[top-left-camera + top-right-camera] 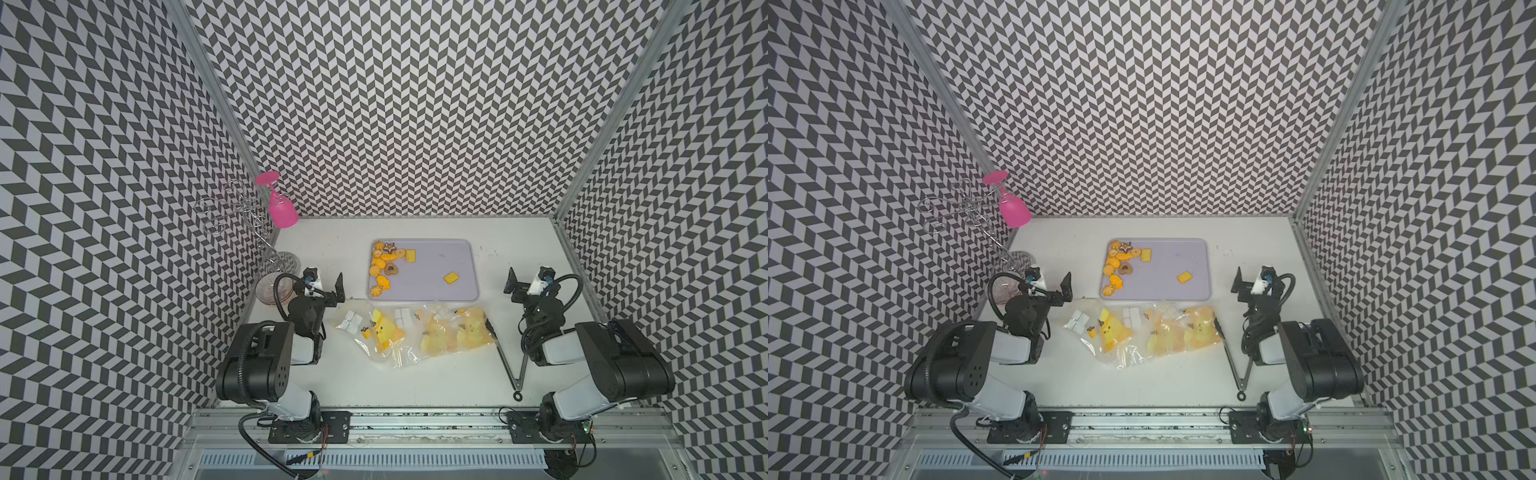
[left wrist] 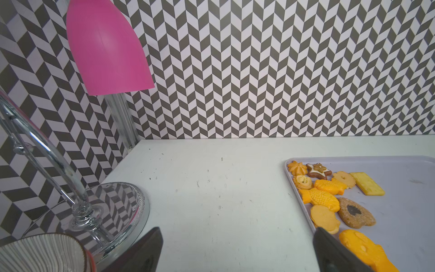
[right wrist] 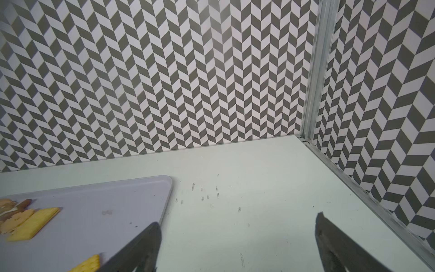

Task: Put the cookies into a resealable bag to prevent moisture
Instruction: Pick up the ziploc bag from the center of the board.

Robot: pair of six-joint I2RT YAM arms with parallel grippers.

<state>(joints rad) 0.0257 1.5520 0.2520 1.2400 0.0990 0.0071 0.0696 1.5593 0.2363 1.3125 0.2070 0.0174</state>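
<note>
Cookies (image 1: 380,262) on tray (image 1: 436,266), just beside spread left hand (image 1: 325,284), untouched.

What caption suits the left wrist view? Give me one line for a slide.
Open jaws frame bare table beside cookies crowded in a tray corner, with a chrome rack and inverted pink glass by the wall.

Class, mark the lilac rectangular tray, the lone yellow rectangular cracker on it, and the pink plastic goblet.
lilac rectangular tray (image 1: 432,266): in a top view, bare floor.
lone yellow rectangular cracker (image 1: 451,277): in a top view, its centre.
pink plastic goblet (image 2: 106,47): left wrist view, bowl wall.
</note>
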